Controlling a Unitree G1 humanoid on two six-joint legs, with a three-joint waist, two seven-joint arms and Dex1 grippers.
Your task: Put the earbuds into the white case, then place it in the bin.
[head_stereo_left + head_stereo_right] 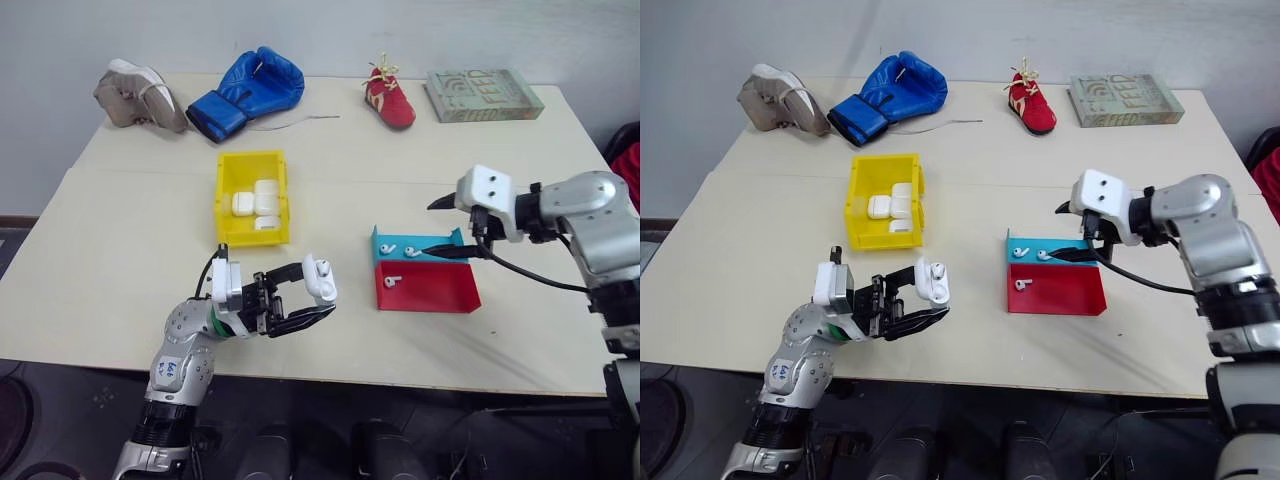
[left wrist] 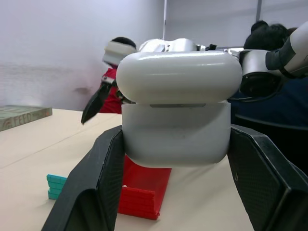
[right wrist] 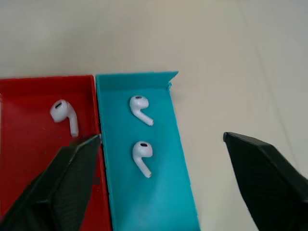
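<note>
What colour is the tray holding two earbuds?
Teal tray, best seen in the right wrist view.

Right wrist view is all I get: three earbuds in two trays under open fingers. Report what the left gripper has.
Observer: The left gripper is shut on the white case, held clear of the table.
Operator: Now locate the bin.
Observer: The yellow bin sits left of the red tray, farther back on the table.
Operator: Check inside it.
Observer: Several white cases lie in it.
</note>
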